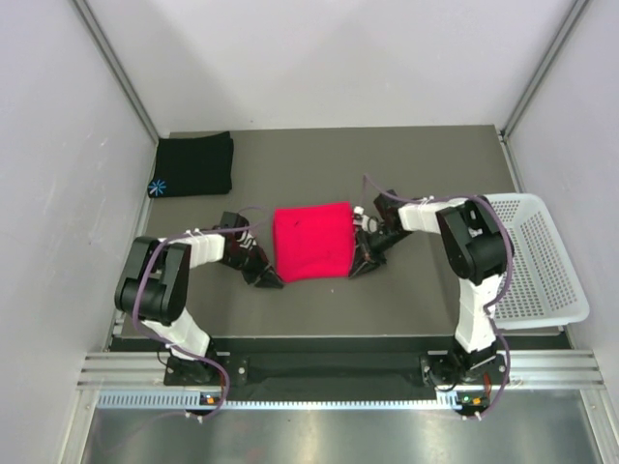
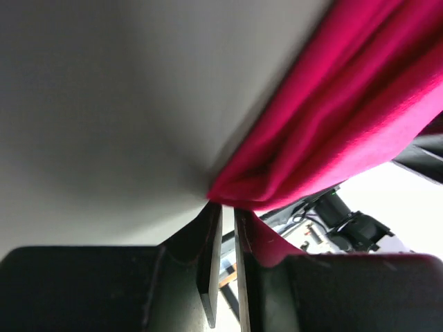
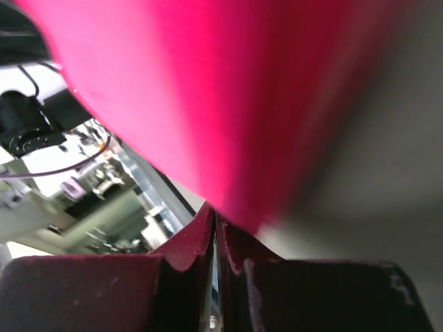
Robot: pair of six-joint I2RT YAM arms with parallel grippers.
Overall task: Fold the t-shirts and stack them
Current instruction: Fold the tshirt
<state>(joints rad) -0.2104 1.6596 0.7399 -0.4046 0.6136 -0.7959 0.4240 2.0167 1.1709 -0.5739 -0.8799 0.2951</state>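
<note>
While at both pincers (image 1: 271, 277) (image 1: 359, 265), red t-shirt (image 1: 311, 242) edges

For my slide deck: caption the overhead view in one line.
Left gripper meets (grip unclear) and right gripper pinches a folded red shirt; black shirt folded far left, white basket right.

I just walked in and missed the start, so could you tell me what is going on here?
Both arms are working on the folded red shirt in the middle. The right gripper is shut on its right edge; the left gripper meets its left edge, grip unclear. The black shirt lies folded at the far left corner.
</note>
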